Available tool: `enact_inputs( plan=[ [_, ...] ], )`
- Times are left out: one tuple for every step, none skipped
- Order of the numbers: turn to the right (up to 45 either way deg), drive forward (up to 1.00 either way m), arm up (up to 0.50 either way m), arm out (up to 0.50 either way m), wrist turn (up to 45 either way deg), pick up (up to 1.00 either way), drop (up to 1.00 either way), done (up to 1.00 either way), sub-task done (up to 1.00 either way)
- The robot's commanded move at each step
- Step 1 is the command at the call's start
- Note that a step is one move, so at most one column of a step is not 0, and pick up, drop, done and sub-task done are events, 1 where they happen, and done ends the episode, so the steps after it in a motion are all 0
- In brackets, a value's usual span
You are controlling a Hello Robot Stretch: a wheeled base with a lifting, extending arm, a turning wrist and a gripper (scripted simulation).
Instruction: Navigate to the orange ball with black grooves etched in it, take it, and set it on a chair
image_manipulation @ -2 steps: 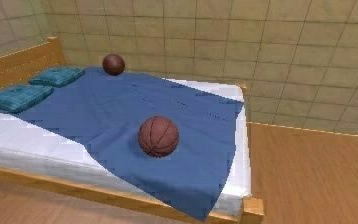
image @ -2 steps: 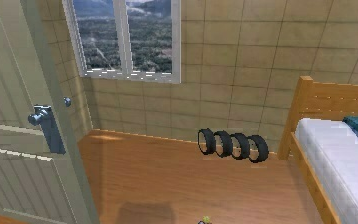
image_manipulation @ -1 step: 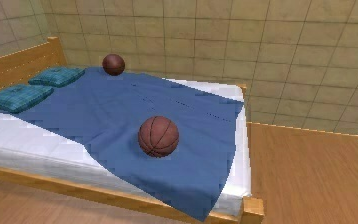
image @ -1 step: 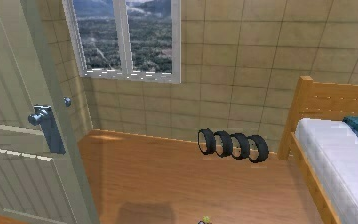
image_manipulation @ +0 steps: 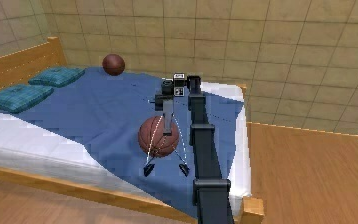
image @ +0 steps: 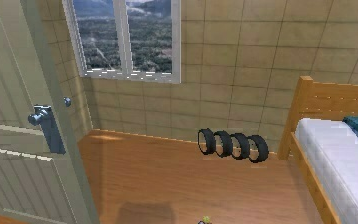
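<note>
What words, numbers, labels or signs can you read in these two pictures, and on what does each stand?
No text can be read.
The two white squares on the arm: black marks forming a pattern, not letters or numbers.
The basketball on the bed: any print is too small to tell.
The door and window: no writing seen.

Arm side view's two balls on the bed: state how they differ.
The near ball is orange with black grooves and lies mid-bed by the hand; the far ball is darker red-brown, looks smaller and lies near the wall. Both are round and rest on the bed.
</note>
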Motion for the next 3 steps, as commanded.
enact_inputs(
  plan=[
    [0.0, 0.00, 0.00, 0.00, 45.0, 0.00, 0.00, 0.00, 0.00],
    [0.0, 0.00, 0.00, 0.00, 45.0, 0.00, 0.00, 0.00, 0.00],
    [0.0, 0.00, 0.00, 0.00, 45.0, 0.00, 0.00, 0.00, 0.00]
  ],
)
